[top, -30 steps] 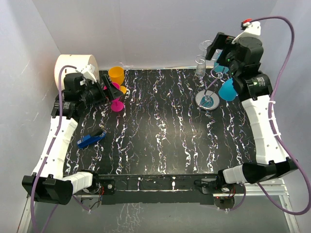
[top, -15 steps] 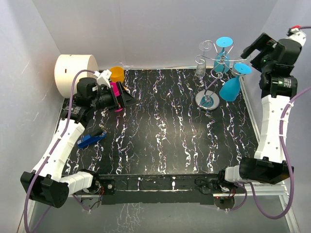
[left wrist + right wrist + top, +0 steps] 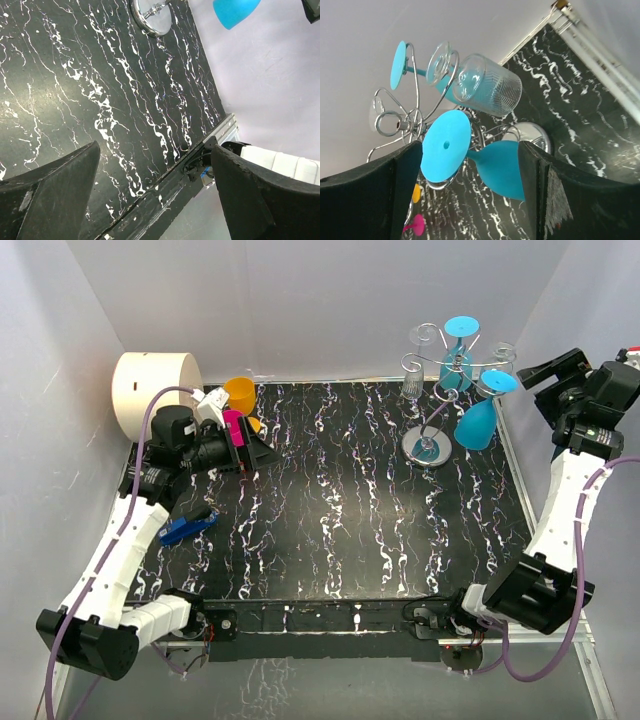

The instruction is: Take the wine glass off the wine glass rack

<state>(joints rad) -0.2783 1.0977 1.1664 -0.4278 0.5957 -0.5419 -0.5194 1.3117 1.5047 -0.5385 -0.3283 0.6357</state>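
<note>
The silver wire wine glass rack (image 3: pixel 442 390) stands at the far right on its shiny disc base (image 3: pixel 428 448). A blue wine glass (image 3: pixel 477 422) hangs upside down from its right arm. A second blue glass (image 3: pixel 458 352) and a clear glass (image 3: pixel 412 376) hang further back. My right gripper (image 3: pixel 545 373) is open and empty, right of the rack and apart from it. In the right wrist view the near blue glass (image 3: pixel 502 169) and its foot (image 3: pixel 446 146) sit between my open fingers (image 3: pixel 370 200). My left gripper (image 3: pixel 255 445) is open and empty at the far left.
A white roll (image 3: pixel 155 385) stands at the far left corner. An orange cup (image 3: pixel 240 393) and a pink glass (image 3: pixel 233 428) sit by my left gripper. A blue object (image 3: pixel 188 527) lies on the left. The right wall is close behind my right arm.
My right arm has pulled back to the right, away from the rack, with nothing in the gripper. My left gripper has swung to point right over the table.
</note>
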